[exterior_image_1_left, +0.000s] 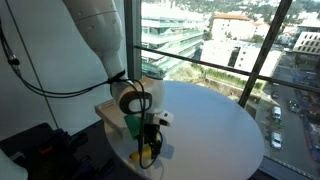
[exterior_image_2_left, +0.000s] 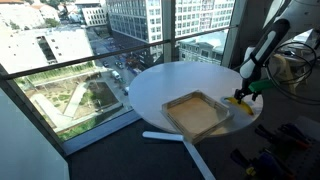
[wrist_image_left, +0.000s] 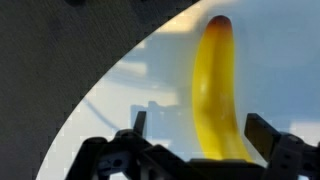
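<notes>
Tool (wrist_image_left: 200, 126) spread wide, nothing gripped. Wrist view: banana (wrist_image_left: 214, 90) lies flat on the round white worktop (wrist_image_left: 285, 60). Its near end runs in between the two fingers (wrist_image_left: 140, 124), closer to the one at picture right (contact not clear). Dark tip points away from the camera, toward the worktop's curved edge. In both exterior views the tool hangs low over the banana (exterior_image_2_left: 240, 99) at the worktop's rim. Shallow wooden tray (exterior_image_2_left: 195, 113) sits just beside the banana, along the worktop's rim. Tall windows (exterior_image_1_left: 230, 40) close behind
</notes>
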